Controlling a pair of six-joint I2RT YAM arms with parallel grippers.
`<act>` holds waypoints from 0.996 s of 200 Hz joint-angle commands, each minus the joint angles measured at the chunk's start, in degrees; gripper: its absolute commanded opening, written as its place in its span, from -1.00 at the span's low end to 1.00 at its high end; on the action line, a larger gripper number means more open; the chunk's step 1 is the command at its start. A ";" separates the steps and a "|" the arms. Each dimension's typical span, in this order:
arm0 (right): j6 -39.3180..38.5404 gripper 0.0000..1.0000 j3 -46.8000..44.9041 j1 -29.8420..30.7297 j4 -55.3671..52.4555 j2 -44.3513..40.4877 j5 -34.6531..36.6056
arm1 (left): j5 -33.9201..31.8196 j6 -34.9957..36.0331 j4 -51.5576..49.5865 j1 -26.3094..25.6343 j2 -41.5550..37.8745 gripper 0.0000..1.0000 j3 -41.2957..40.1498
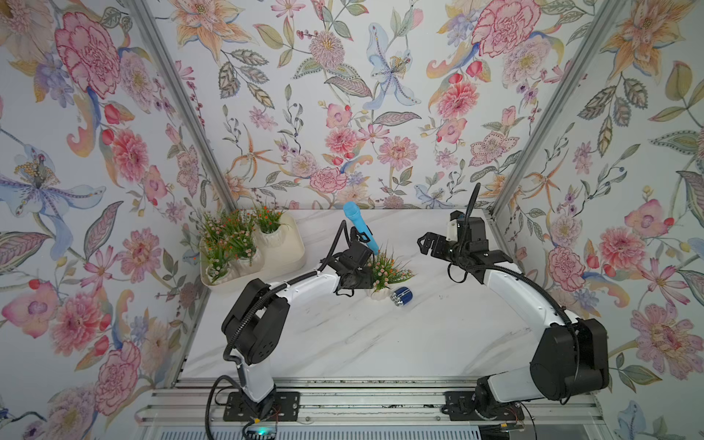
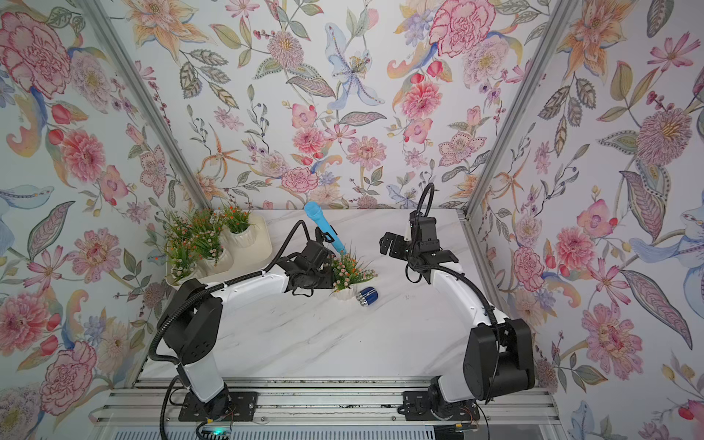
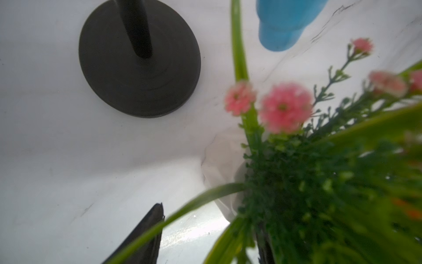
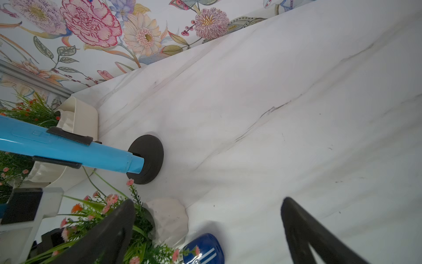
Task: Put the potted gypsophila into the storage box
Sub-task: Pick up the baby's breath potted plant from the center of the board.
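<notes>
One potted gypsophila [image 1: 388,266] [image 2: 350,268] with pink and orange flowers stands on the marble table near the middle, its white ribbed pot [image 1: 379,294] [image 4: 169,219] showing below the leaves. My left gripper [image 1: 360,276] [image 2: 316,274] [image 3: 211,224] is right beside it on its left. The jaws stand apart with leaves between them, and foliage hides most of one finger. The cream storage box [image 1: 291,244] [image 2: 263,236] at the back left holds several potted gypsophila. My right gripper [image 1: 423,244] [image 4: 207,202] hangs open and empty at the back right.
A blue microphone [image 1: 360,228] [image 4: 68,148] leans on a stand with a black round base [image 3: 127,86] just behind the loose plant. A small blue and silver cylinder [image 1: 402,298] [image 4: 205,246] lies right of the pot. Flowered walls close in the table's sides.
</notes>
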 commanded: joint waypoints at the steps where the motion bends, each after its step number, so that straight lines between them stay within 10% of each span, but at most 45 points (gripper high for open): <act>1: -1.41 1.00 -0.15 1.14 -1.50 -2.28 2.25 | -3.93 2.27 -4.35 0.22 1.56 0.23 2.36; 199: -2.24 1.00 -0.36 2.68 -2.59 -3.81 6.51 | -7.67 2.78 -3.82 -1.89 4.43 -0.86 3.67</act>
